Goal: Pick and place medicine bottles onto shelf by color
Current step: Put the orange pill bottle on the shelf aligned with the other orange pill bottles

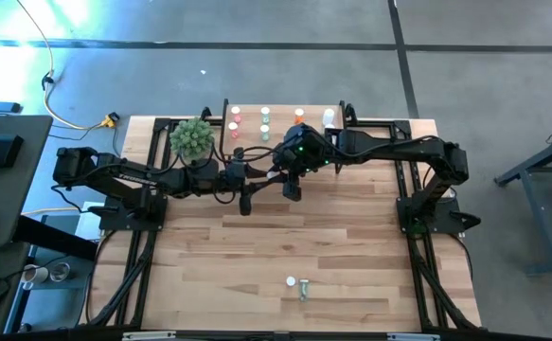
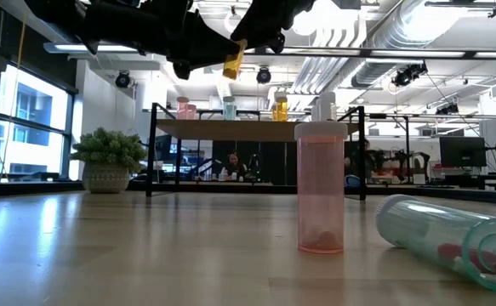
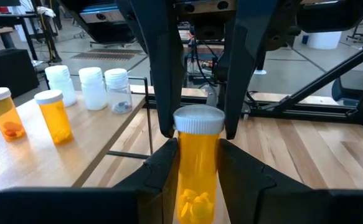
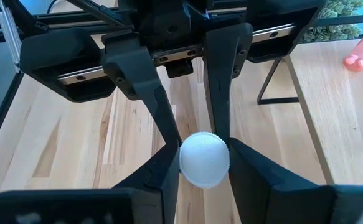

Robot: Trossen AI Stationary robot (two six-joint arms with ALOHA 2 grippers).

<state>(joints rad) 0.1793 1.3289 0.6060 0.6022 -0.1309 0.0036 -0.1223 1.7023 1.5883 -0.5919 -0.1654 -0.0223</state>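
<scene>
I see an orange bottle point(image 3: 197, 174) with a white cap point(image 3: 198, 119); beside the pale wood shelf point(image 3: 91, 134), dark fingers point(image 3: 162, 74).

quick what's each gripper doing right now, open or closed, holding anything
Left gripper: shut on the orange bottle, gripping its body.
Right gripper: shut on the same bottle's white cap.

Two matte-black jointed arms point(image 1: 389, 147) with angular black fingers point(image 4: 221, 56).
</scene>
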